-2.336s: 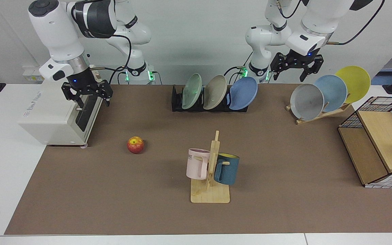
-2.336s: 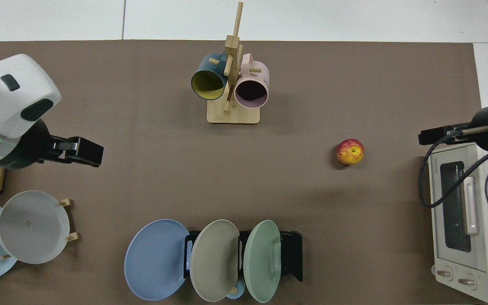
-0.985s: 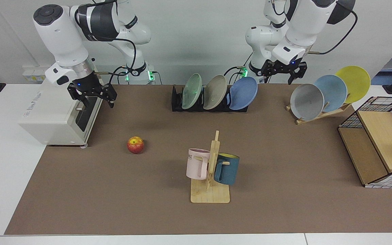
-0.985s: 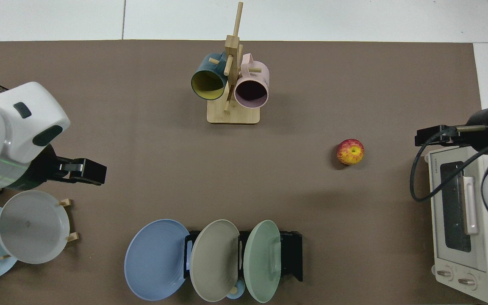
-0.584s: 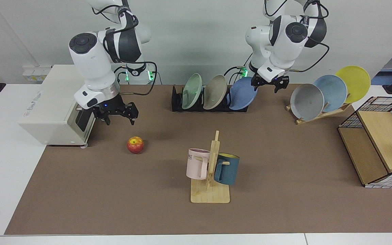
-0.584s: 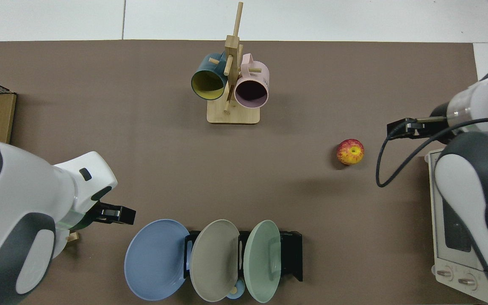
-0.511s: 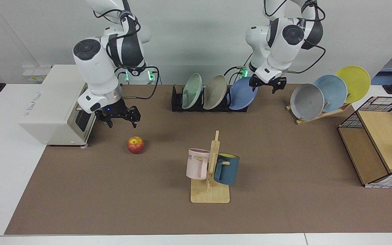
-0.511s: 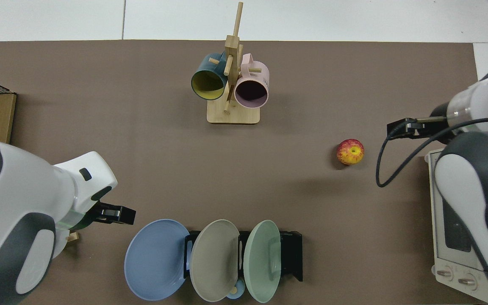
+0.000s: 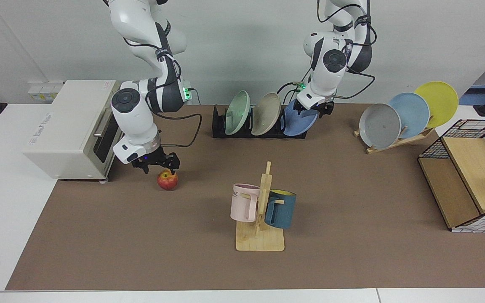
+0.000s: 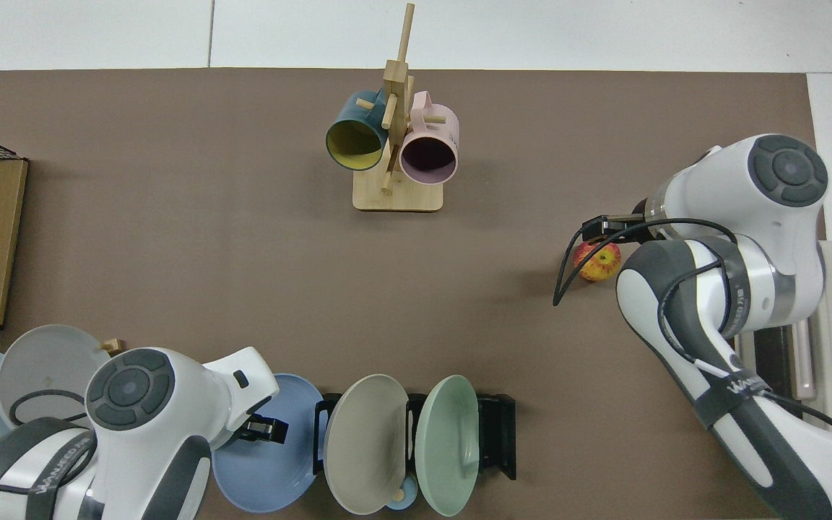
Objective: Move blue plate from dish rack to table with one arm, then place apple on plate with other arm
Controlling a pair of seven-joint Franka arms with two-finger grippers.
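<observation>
Left end effector (image 9: 315, 107): hovering at the blue plate's (image 9: 299, 122) upper rim (plate leaning in the dish rack (image 9: 221, 126)); opening not discernible. Right end effector (image 9: 158, 165): fingers parted, empty, hanging just above the apple (image 9: 167, 180), which is sitting on the bench (image 9: 352, 202).

My periwinkle blue plate (image 9: 299, 121) sits tilted in the black dish rack's (image 9: 251, 128) end slot, red-yellow apple (image 9: 167, 179) on the brown table (image 9: 352, 189).

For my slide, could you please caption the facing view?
Left gripper at the blue plate in the rack; right gripper over the apple.
</observation>
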